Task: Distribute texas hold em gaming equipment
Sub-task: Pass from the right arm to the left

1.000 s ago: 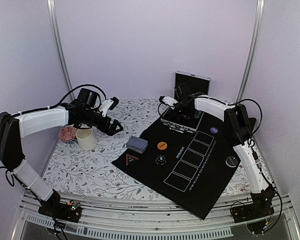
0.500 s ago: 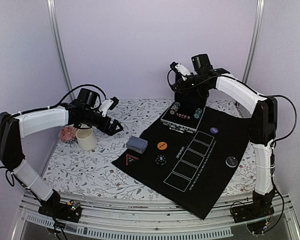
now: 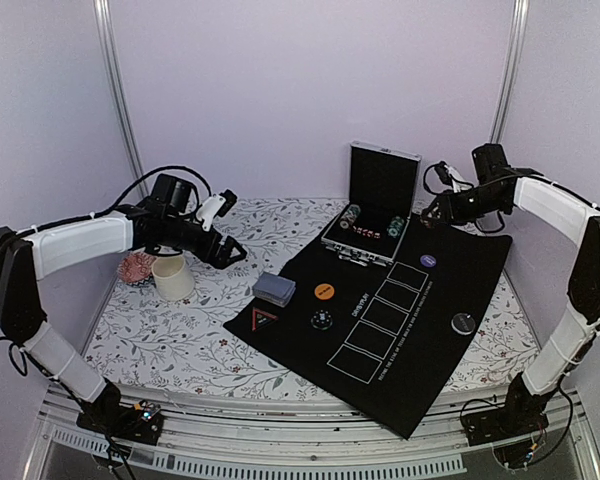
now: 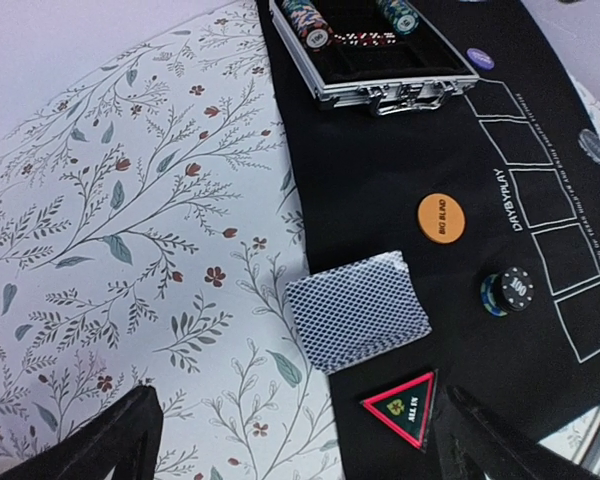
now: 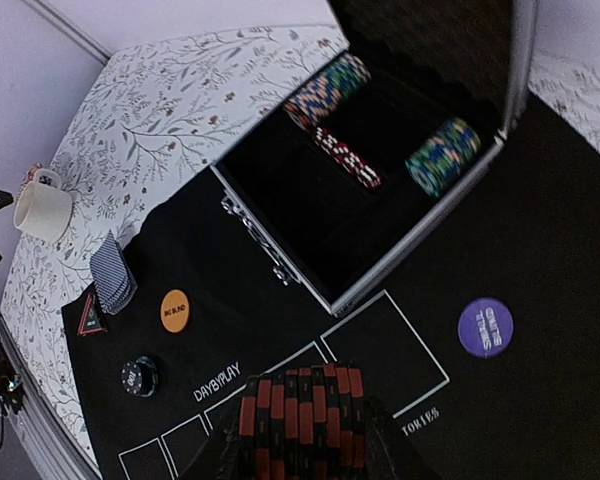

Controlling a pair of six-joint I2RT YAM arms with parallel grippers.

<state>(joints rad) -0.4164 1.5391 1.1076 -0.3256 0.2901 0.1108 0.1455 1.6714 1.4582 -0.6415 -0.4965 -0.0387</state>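
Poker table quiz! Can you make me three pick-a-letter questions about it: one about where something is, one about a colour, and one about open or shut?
1. Where is the deck?
A) at the edge of the mat, by the orange disc
B) on the floor
C) stuck on the wall

2. What colour are the chips in the right gripper?
A) all white
B) red and black stripes
C) yellow

3. How is the case?
A) shut
B) upside down
C) open

Answers:
1 A: the left wrist view shows it lying over the mat's edge, near the disc.
2 B: the right wrist view shows the striped stack between the fingers.
3 C: its lid stands up, so you can see inside.
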